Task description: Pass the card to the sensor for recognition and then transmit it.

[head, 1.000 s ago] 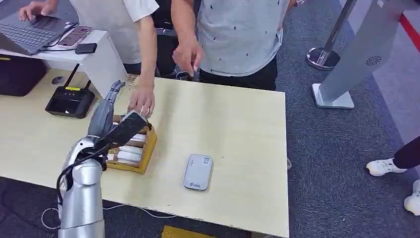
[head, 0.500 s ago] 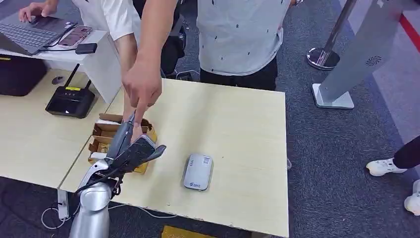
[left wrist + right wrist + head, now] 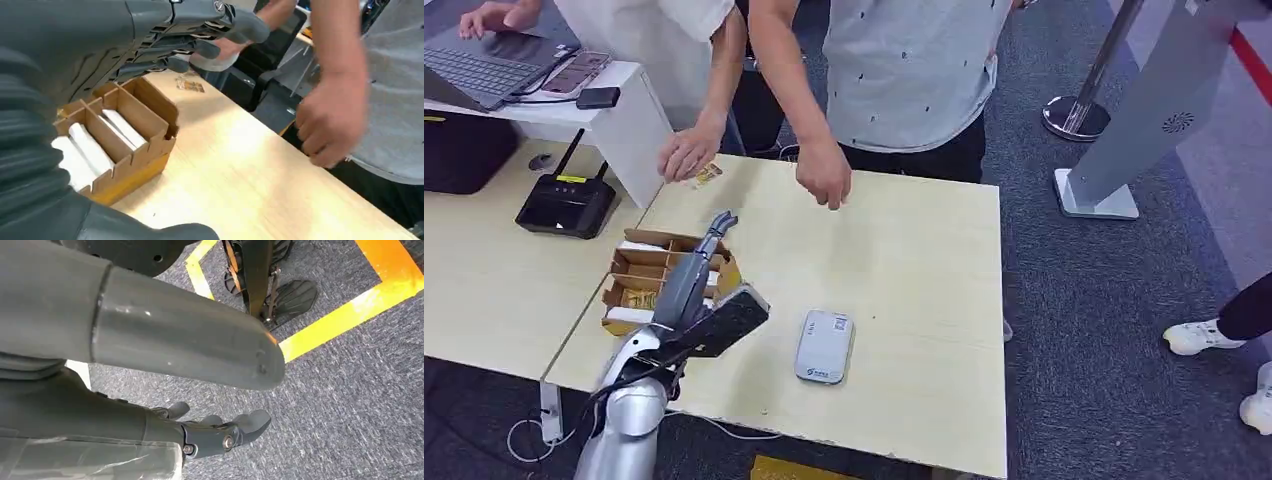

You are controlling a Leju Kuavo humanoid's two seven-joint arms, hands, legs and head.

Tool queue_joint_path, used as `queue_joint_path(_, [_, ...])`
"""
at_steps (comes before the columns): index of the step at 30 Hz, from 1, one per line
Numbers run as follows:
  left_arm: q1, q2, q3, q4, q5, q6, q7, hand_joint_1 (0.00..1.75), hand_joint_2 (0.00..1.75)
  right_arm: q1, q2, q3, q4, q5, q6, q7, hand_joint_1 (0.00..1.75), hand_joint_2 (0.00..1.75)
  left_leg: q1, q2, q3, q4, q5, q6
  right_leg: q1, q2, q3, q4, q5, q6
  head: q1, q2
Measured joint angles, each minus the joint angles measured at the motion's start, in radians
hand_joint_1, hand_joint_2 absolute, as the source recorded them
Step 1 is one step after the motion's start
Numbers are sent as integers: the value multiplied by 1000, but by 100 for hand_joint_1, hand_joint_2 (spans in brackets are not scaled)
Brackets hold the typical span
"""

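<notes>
White cards (image 3: 686, 303) lie in the cardboard box (image 3: 721, 288), beside the sensor (image 3: 824, 346). The left hand (image 3: 694, 290) hovers above them, fingers apart and empty. It should lower straight and pinch one card only. The right hand (image 3: 220, 432) hangs loosely curled, empty.

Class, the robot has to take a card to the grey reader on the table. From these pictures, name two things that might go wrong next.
1. Two people's hands hover over the pale wooden table, one near the brown cardboard card box. The robot's left hand hangs above that box, so a reach might hit them.
2. The left hand looks empty, its fingers extended. The white cards stand tightly in the slots, so a pinch may slip or drag the box, well short of the grey card reader.
</notes>
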Motion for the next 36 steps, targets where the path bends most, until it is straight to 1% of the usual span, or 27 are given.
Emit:
queue_joint_path(6, [4, 16, -27, -1, -53, 15, 1, 0, 175, 0, 0, 0, 0, 0, 0, 0, 0, 0, 0, 0, 0, 0, 0, 0, 0, 0, 0, 0, 0, 0, 0, 0])
queue_joint_path(14, [34, 29, -69, -11, -75, 22, -8, 0, 175, 1, 0, 0, 0, -9, -1, -1, 0, 0, 0, 0, 0, 0, 0, 0, 0, 0, 0, 0, 0, 0, 0, 0])
queue_joint_path(26, [91, 48, -119, -35, -115, 51, 2, 0, 175, 2, 0, -2, 0, -18, -5, -3, 0, 0, 0, 0, 0, 0, 0, 0, 0, 0, 0, 0, 0, 0, 0, 0])
queue_joint_path(28, [101, 50, -124, -41, -163, 64, 23, 0, 175, 1, 0, -3, 0, -22, -6, -4, 0, 0, 0, 0, 0, 0, 0, 0, 0, 0, 0, 0, 0, 0, 0, 0])
queue_joint_path(29, [106, 53, -126, -44, -209, 75, 41, 0, 175, 2, 0, -4, 0, -24, -8, -4, 0, 0, 0, 0, 0, 0, 0, 0, 0, 0, 0, 0, 0, 0, 0, 0])
queue_joint_path(32, [120, 79, -142, -50, -405, 100, 102, 0, 175, 2, 0, -5, 0, -27, -12, -4, 0, 0, 0, 0, 0, 0, 0, 0, 0, 0, 0, 0, 0, 0, 0, 0])
queue_joint_path(33, [123, 87, -144, -50, -448, 103, 113, 0, 175, 2, 0, -5, 0, -27, -13, -4, 0, 0, 0, 0, 0, 0, 0, 0, 0, 0, 0, 0, 0, 0, 0, 0])
queue_joint_path(35, [126, 104, -144, -50, -508, 96, 130, 0, 175, 2, 0, -5, 0, -27, -13, -4, 0, 0, 0, 0, 0, 0, 0, 0, 0, 0, 0, 0, 0, 0, 0, 0])
queue_joint_path(36, [127, 113, -144, -50, -518, 92, 136, 0, 175, 2, 0, -5, 0, -27, -12, -5, 0, 0, 0, 0, 0, 0, 0, 0, 0, 0, 0, 0, 0, -1, 0, 0])
